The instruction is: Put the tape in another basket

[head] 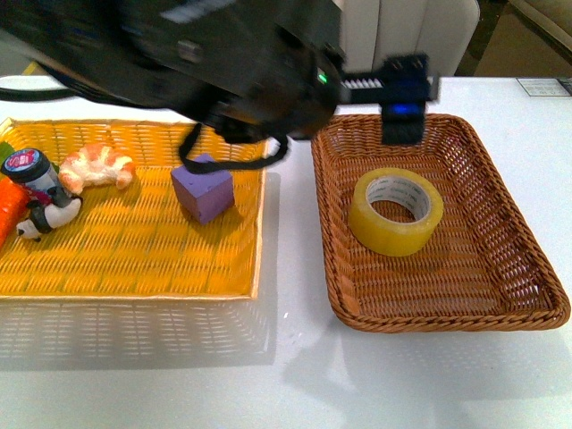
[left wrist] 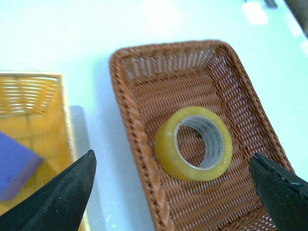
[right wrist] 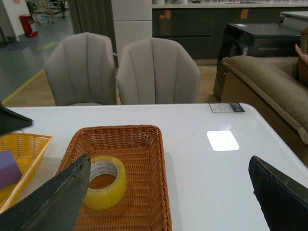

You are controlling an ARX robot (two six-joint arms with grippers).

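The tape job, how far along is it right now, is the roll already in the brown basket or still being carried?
It looks essentially done. The tape lies inside the brown basket, tilted on the weave, with nothing gripping it. The left gripper is open above it, both fingers clear of the roll. The right gripper is also open and holds nothing. What seems left is only pulling the left arm away.

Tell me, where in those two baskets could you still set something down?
Brown basket: bare weave all around the tape, most toward the near rim. Yellow basket: free near half, in front of the purple cube; its far left, with croissant and toys, is crowded.
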